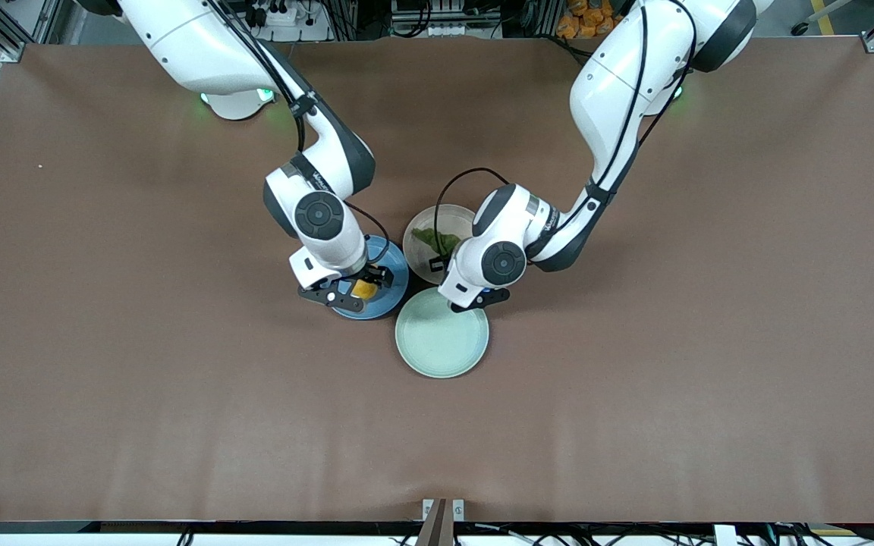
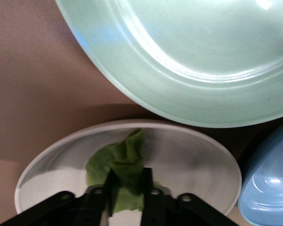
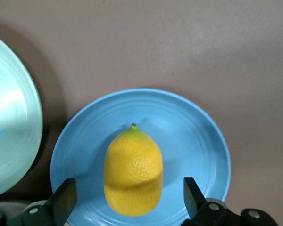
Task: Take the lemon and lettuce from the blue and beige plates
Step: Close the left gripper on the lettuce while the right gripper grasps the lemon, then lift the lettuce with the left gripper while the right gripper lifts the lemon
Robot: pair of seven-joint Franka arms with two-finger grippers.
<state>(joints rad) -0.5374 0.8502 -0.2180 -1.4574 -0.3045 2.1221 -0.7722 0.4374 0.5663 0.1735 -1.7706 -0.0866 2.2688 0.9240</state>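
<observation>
Nearest the front camera lies the pale mint-green plate [image 1: 441,334], bare, on the brown table [image 1: 103,341]. Just farther back, toward the right arm's end, sits the blue plate [image 1: 391,292]; the lemon [image 3: 133,172] rests on it, pointed tip away from the right wrist camera. The right gripper [image 3: 127,197] is low over this plate with its fingers [image 3: 63,197] spread wide on either side of the lemon, touching nothing. Farther still, beside the blue plate and toward the left arm's end, is the beige plate [image 1: 425,227], its rim close to the mint-green plate's rim. The lettuce [image 2: 120,165] lies on the beige plate. The left gripper [image 2: 127,188] is down over it, its two fingers [image 2: 111,188] drawn close together with crinkled leaf between them, pinching the lettuce.
</observation>
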